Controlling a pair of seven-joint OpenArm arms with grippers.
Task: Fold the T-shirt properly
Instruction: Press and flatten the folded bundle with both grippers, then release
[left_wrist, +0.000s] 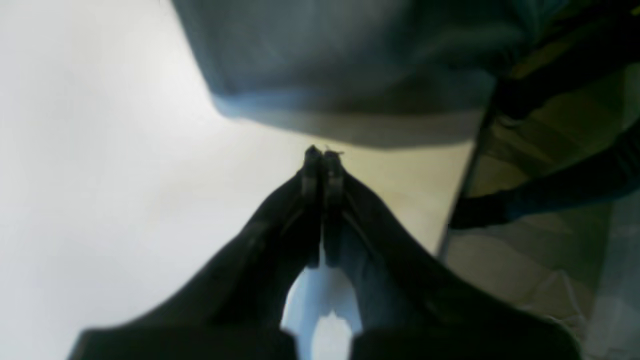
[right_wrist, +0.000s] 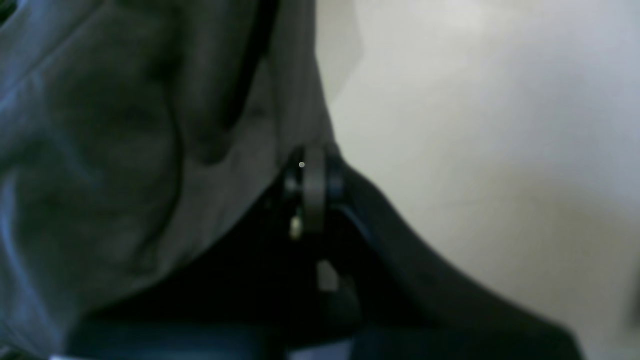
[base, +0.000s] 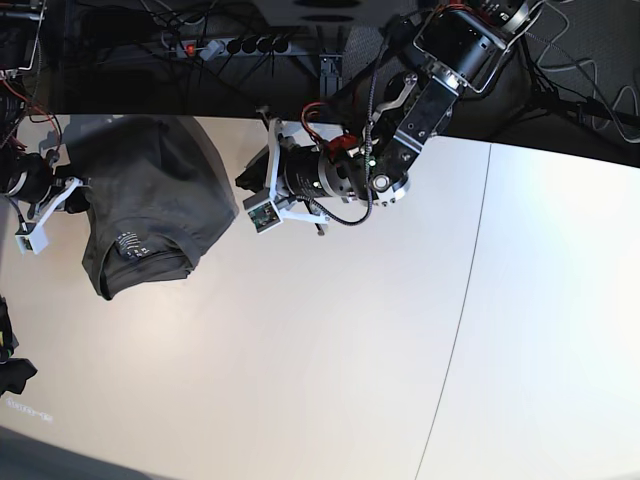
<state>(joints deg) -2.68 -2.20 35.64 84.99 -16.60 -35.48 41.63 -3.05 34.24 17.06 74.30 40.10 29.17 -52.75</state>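
The T-shirt (base: 150, 185) is bunched into a dark olive-grey heap at the table's far left corner, with its printed neck label (base: 130, 244) showing. My right gripper (right_wrist: 314, 160) is shut on an edge of the T-shirt (right_wrist: 125, 150); a strip of cloth runs between its fingers. In the base view the right gripper (base: 78, 194) sits at the heap's left side. My left gripper (left_wrist: 322, 151) is shut and holds nothing. Its tips stop just short of the T-shirt's (left_wrist: 350, 75) hem. The base view shows the left gripper (base: 243, 180) by the heap's right edge.
The white table (base: 330, 360) has a thin seam (base: 465, 320) running front to back on the right. A power strip (base: 235, 45) and cables lie behind the back edge. In the left wrist view the table edge (left_wrist: 465, 190) drops to the floor.
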